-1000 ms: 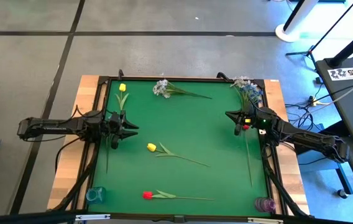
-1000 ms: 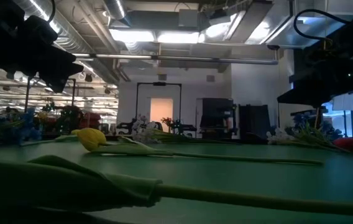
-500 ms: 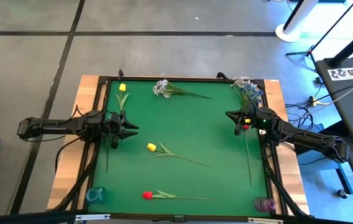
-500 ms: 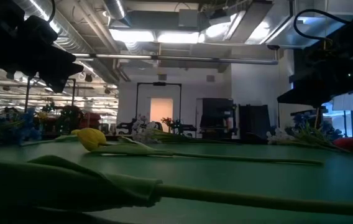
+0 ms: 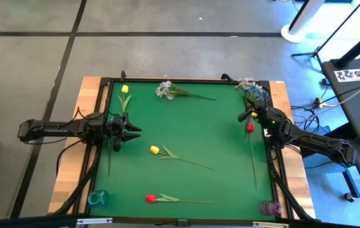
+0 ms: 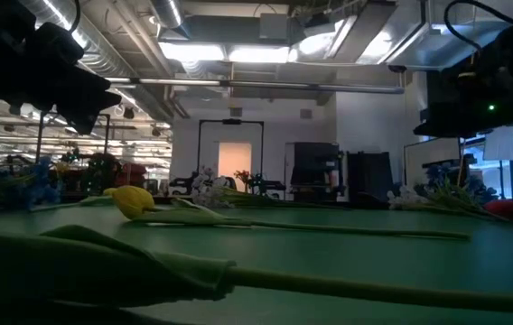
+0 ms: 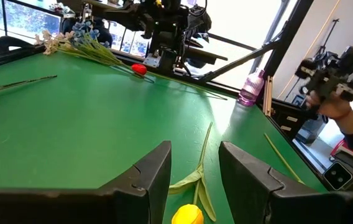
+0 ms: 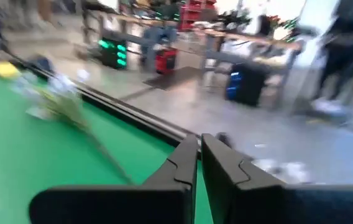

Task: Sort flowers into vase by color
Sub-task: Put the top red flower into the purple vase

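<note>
Barely started, I'd say: every flower lies on the green mat (image 5: 218,133), both vases (image 5: 97,197) at its near corners look empty. Left gripper (image 5: 131,130) hangs parted, empty; right gripper (image 5: 241,118) pinched shut, empty, beside the red tulip (image 5: 250,126).

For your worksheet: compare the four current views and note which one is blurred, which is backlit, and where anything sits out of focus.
Right wrist view: smeared throughout, the pale flower spray and the room behind streaked. Low view: bright ceiling lights leave both arms as dark silhouettes, and the nearest green stem is soft and out of focus. Left wrist view: windows glare white behind the red tulip. High view: even light, crisp.
</note>
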